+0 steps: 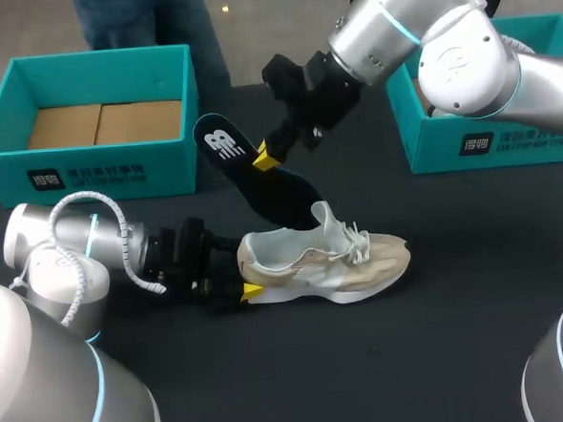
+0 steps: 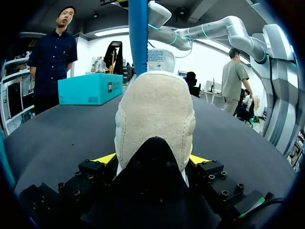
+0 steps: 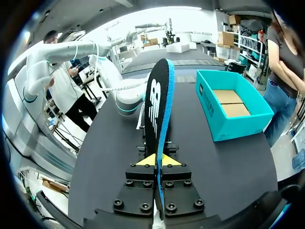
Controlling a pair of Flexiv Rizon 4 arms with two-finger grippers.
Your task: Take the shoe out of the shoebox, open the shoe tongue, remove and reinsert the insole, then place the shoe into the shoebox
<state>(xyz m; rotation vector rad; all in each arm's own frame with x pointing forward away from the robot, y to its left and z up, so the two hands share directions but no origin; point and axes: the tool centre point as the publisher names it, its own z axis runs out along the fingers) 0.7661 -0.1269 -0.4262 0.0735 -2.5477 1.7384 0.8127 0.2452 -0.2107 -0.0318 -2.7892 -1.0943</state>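
Shoe (image 1: 323,261) stands on its sole on the dark worktop (image 1: 415,356), out of the box. My left gripper (image 1: 246,292) is clamped on its heel from both sides. My right gripper (image 1: 265,157) is closed on the black insole (image 1: 285,196), held slanted above the shoe. The insole's lower end is at the collar; I cannot tell if it is inside. Open teal shoebox (image 1: 107,174) stands far left, a second teal box (image 1: 450,148) far right.

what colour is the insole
The insole is black with a white logo and a blue edge, clearest in the right wrist view.
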